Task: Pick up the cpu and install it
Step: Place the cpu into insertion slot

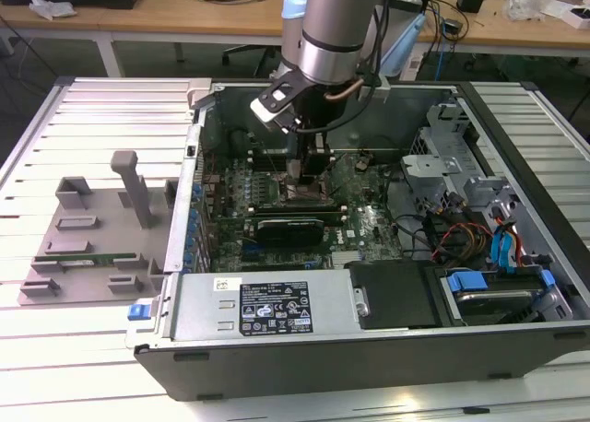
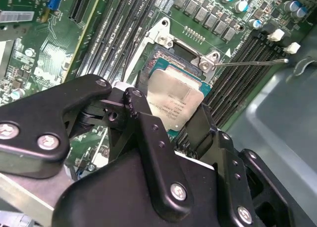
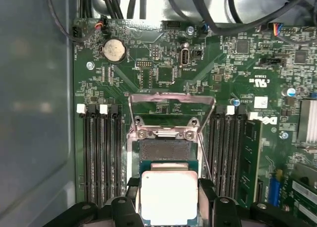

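cpu (image 3: 170, 195) is grasped by the gripper (image 2: 168, 115), whose two fingers press on its opposite edges, and its silvery top is up in both wrist views. It lies flat right over the open socket (image 3: 163, 150), with its edges about parallel to the socket's. I cannot tell if it touches already. The socket part beside the lifted metal frame (image 3: 171, 95) lies uncovered. Around is the green motherboard (image 3: 163, 73), inside the computer case (image 1: 277, 311) on the desk (image 1: 92, 348).
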